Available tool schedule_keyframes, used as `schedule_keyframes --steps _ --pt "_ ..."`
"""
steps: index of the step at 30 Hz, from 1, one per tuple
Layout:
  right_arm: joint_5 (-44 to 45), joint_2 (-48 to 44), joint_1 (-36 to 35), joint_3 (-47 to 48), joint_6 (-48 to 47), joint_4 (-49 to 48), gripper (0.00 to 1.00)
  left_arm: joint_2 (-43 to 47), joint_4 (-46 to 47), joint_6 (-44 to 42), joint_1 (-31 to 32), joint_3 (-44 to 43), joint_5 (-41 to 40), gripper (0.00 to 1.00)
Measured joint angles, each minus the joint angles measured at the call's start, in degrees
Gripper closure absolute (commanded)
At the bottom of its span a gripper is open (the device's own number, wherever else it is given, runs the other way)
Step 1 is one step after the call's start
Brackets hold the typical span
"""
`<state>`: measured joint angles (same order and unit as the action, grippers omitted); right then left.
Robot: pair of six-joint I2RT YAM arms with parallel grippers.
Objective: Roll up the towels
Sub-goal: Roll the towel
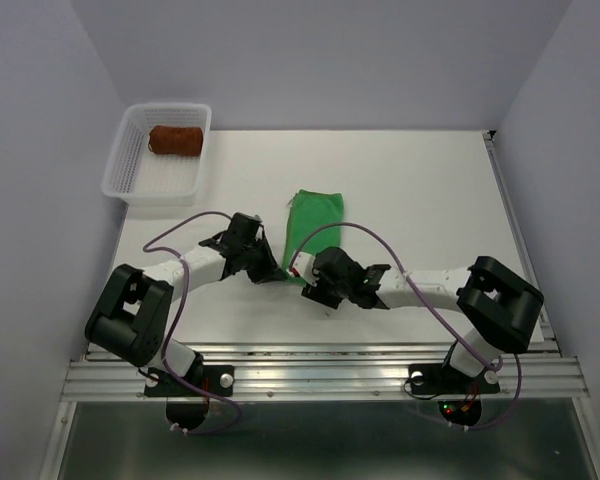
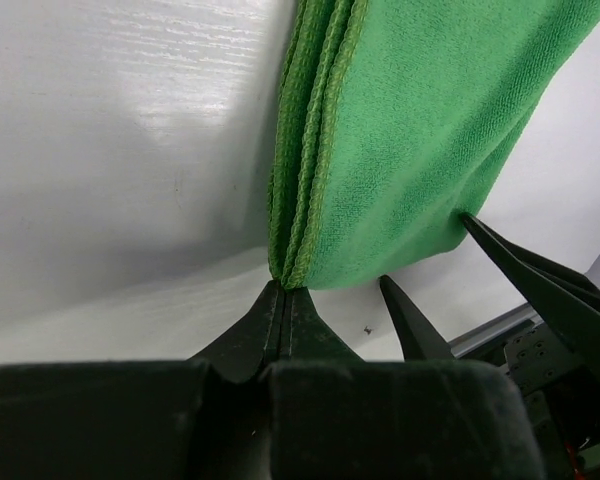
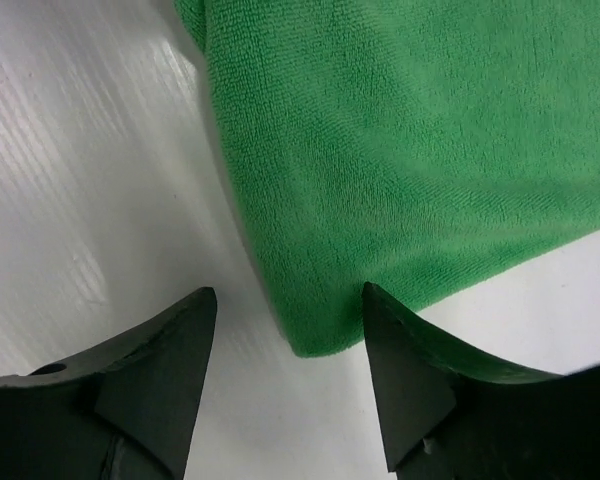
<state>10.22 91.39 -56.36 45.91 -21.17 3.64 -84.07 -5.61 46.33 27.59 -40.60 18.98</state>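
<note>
Green towel point(image 1: 315, 212) lies folded into a long strip on the white table point(image 1: 420, 200), stretching away ahead of both claws. Your left claw point(image 2: 283, 287) has its fingers pressed together and pinches the towel's near corner right at the tips, where the stacked hemmed edges run into them. How far the cloth reaches in between the fingers is hidden. Your right claw point(image 3: 290, 300) is spread, with the towel's other near corner sitting in the gap between its fingers, closer to the right-hand one. You cannot tell whether that finger touches the cloth. From above, your right wrist covers part of the towel's near edge, so only the left corner shows there. Both wrist views cut off the towel's far end. Well ahead and to the left of your left claw, the rust-brown towel point(image 1: 175, 140) lies rolled up in the far end of the white mesh basket point(image 1: 120, 178)
</note>
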Motion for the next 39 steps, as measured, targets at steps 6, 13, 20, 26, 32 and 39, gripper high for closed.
schedule_keyframes --steps 6,13,20,26,32,39 --pt "1.44 2.86 0.00 0.98 0.24 -3.39 0.67 0.13 -0.42 -0.48 -0.74 0.00 0.13 1.00" --pt "1.31 3.32 0.02 1.05 1.27 -4.02 0.93 0.63 -1.42 -1.03 -1.49 -0.04 0.48 1.00" --pt "-2.49 -2.38 0.00 1.07 2.75 -1.01 0.95 2.29 -2.38 -1.27 -2.21 -1.05 1.79 1.00" --pt "-2.27 -4.26 0.02 2.08 3.17 -0.24 0.96 3.02 -2.56 -1.29 -2.62 -3.52 2.12 1.00" --pt "-3.52 -3.89 2.23 3.69 3.43 0.44 0.99 1.62 -2.40 -1.38 -3.28 -7.26 2.38 1.00" --pt "-12.00 -1.66 10.69 7.61 3.45 1.60 0.99 -3.28 -2.14 -1.46 -4.83 -10.62 3.04 1.00"
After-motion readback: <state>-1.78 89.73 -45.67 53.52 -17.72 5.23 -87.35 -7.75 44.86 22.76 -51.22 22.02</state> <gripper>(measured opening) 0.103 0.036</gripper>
